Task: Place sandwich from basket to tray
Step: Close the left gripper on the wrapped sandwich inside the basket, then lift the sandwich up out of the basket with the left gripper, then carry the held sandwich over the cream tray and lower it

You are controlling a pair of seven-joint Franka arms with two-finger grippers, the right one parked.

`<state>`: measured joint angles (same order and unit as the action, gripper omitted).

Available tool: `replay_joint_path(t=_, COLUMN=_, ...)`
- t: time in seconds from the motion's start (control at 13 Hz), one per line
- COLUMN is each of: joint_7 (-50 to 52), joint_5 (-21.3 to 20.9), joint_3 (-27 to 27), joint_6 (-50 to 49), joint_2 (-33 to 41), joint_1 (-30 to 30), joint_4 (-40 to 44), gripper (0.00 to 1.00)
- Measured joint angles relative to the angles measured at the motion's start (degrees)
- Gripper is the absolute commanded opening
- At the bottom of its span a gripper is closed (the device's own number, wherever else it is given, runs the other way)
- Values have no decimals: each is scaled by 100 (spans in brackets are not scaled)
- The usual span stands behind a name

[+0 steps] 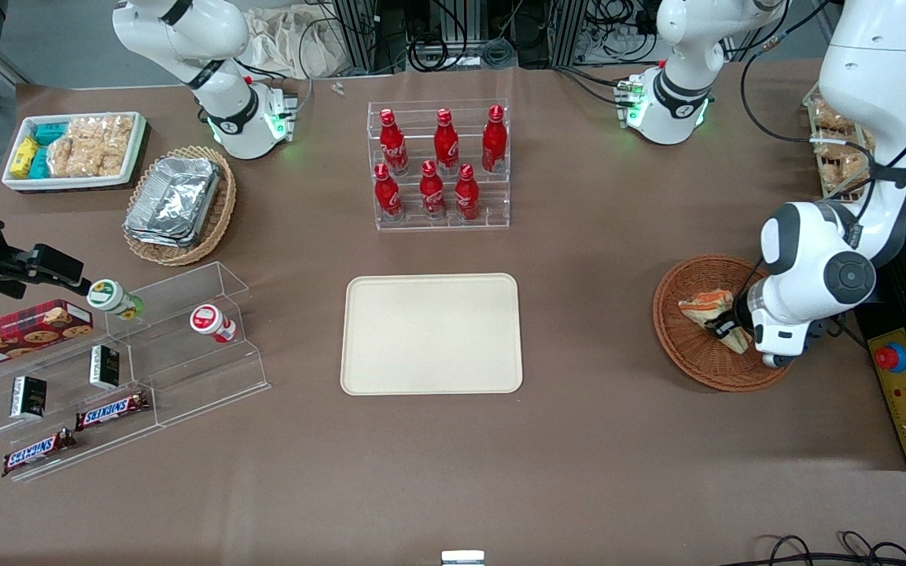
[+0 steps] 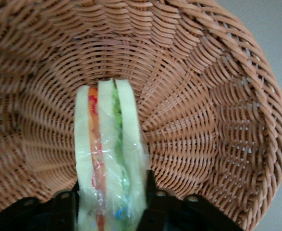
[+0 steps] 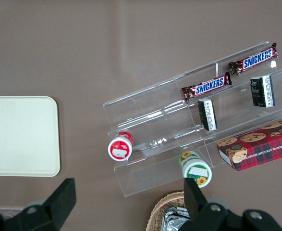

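Observation:
The sandwich (image 1: pixel 706 308) is a wrapped white-bread wedge with orange, red and green layers; it sits in the reddish-brown basket (image 1: pixel 673 330) toward the working arm's end of the table. My left gripper (image 1: pixel 732 330) is down in the basket, shut on the sandwich. In the left wrist view the black fingers (image 2: pixel 149 190) press on both sides of the sandwich (image 2: pixel 109 139), with the gripper (image 2: pixel 112 195) over the woven basket floor (image 2: pixel 203 120). The cream tray (image 1: pixel 431 334) lies flat at the table's middle and also shows in the right wrist view (image 3: pixel 20 134).
A clear rack of red bottles (image 1: pixel 439 165) stands farther from the camera than the tray. A tan basket of foil containers (image 1: pixel 182 204), a white snack box (image 1: pixel 75 149) and a clear snack shelf (image 1: pixel 130 354) lie toward the parked arm's end. A yellow control box (image 1: pixel 905 393) sits beside the basket.

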<state>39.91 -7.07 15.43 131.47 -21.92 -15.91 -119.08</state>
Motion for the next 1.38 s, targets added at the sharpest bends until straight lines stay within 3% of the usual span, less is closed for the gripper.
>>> replay_joint_path(t=0.69, joint_7=30, joint_5=-83, joint_3=717, joint_6=-3989, joint_2=453, joint_1=35, joint_4=2744, gripper=11)
replay_joint_path(t=1.08, joint_7=29, joint_5=-82, joint_3=1786, joint_6=-4223, joint_2=349, joint_1=65, joint_4=3091, gripper=9)
replay_joint_path(t=1.38, joint_7=33, joint_5=-301, joint_3=2835, joint_6=-3622, joint_2=5, joint_1=165, joint_4=2934, gripper=9)
